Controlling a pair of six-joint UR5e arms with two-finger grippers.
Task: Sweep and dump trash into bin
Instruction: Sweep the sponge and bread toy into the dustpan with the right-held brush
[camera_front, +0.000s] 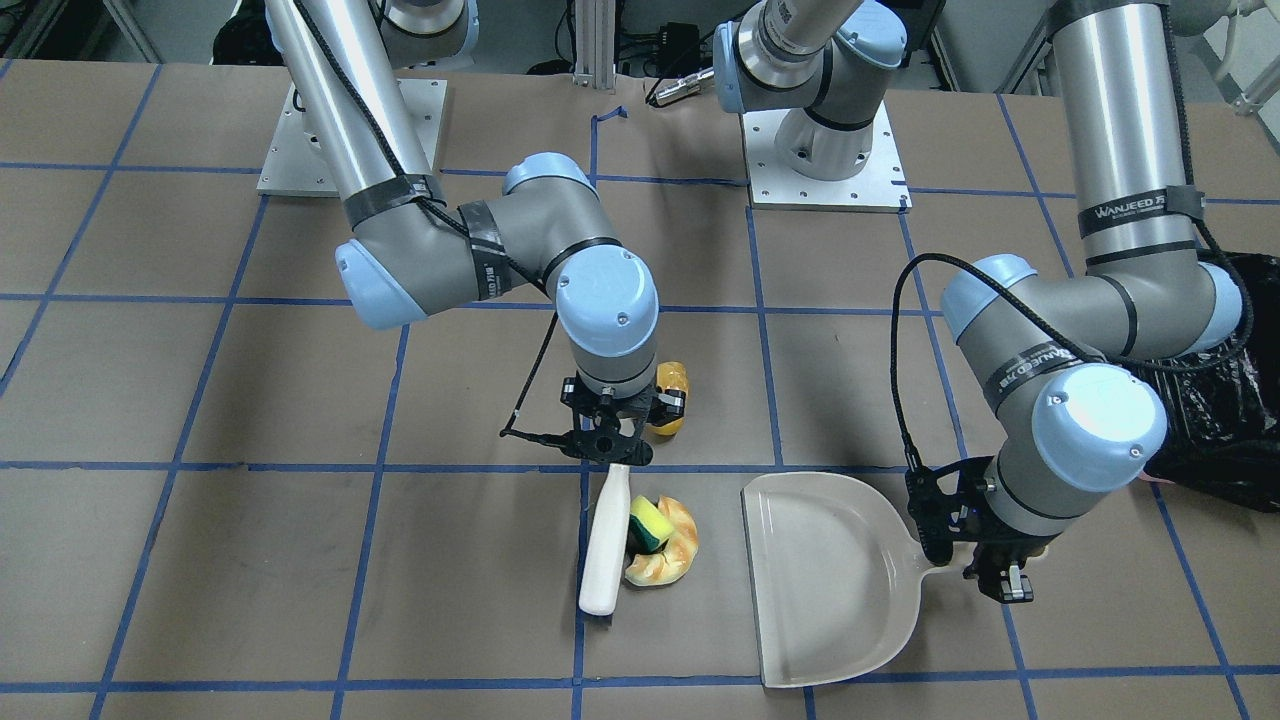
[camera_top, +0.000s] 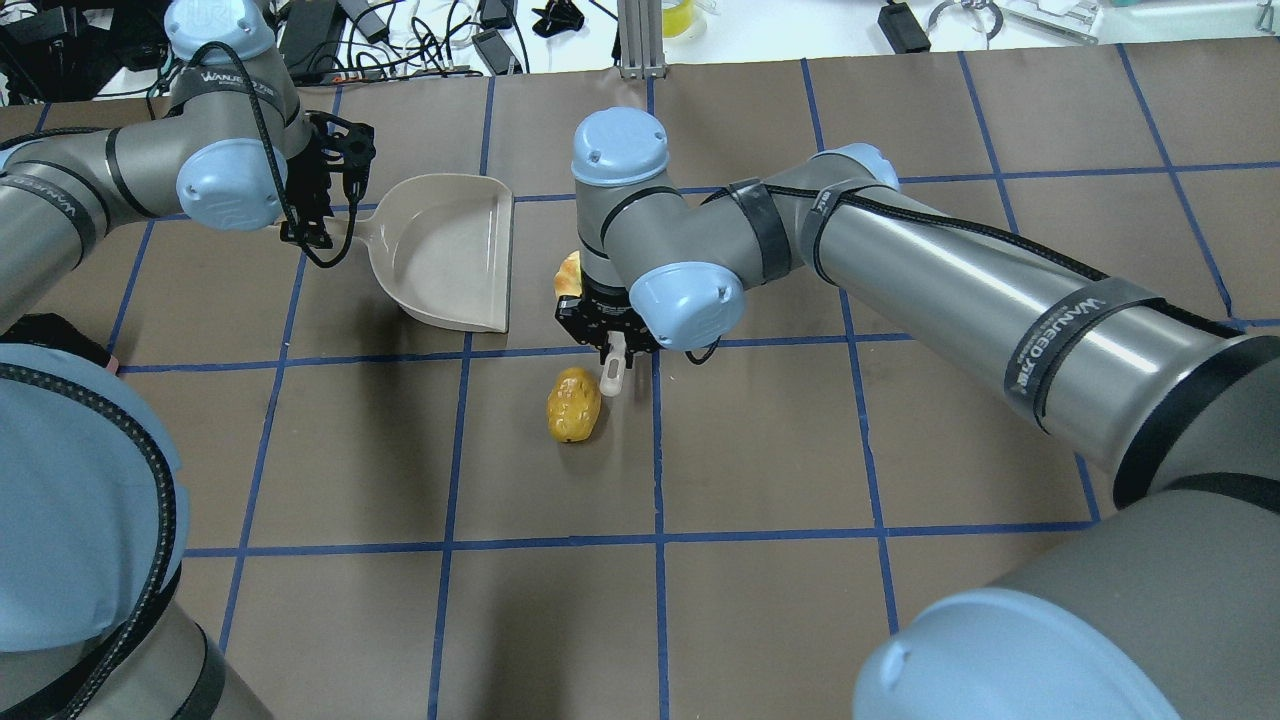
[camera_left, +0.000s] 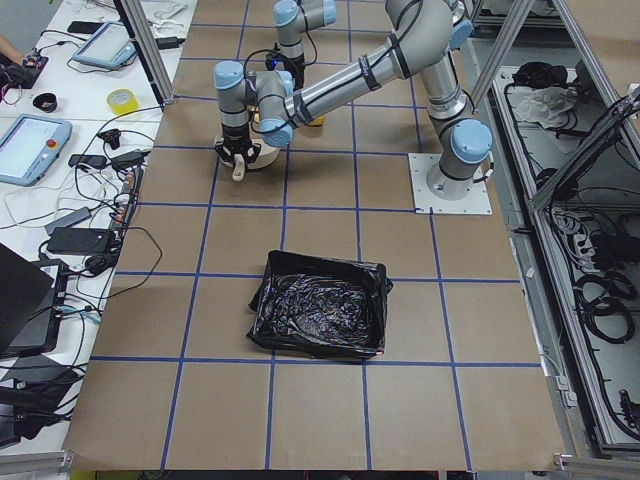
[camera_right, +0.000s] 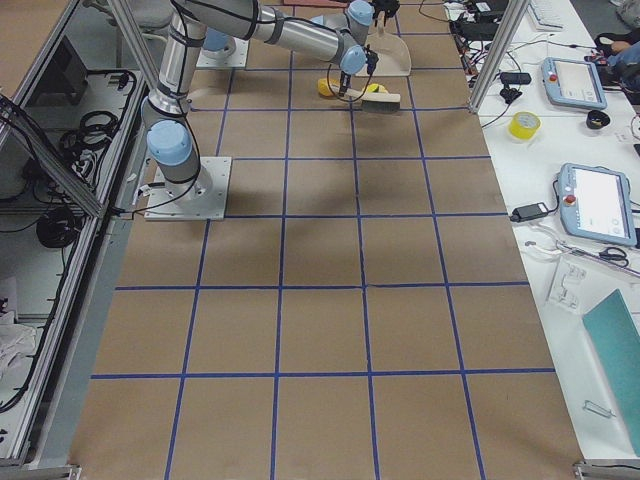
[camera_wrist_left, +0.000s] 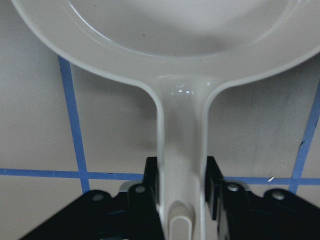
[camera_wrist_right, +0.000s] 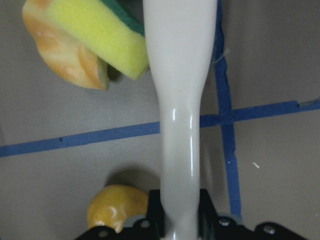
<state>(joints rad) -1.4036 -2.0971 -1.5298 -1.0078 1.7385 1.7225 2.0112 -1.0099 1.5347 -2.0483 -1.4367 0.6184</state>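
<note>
My right gripper (camera_wrist_right: 180, 212) is clamped on the brush (camera_front: 605, 545) handle, holding the brush low along the table (camera_front: 200, 400) so its side can push. The sponge (camera_front: 650, 523) and croissant (camera_front: 675, 555) touch that side, between brush and dustpan (camera_front: 830, 580), ready to slide across. The potato (camera_top: 573, 403) sits just beside my gripper, nearer me, so I judge one stroke may miss it. My left gripper (camera_wrist_left: 182, 190) pinches the dustpan handle, with the mouth turned toward the brush to catch. The bin (camera_left: 320, 315) stands well apart, off to my left.
</note>
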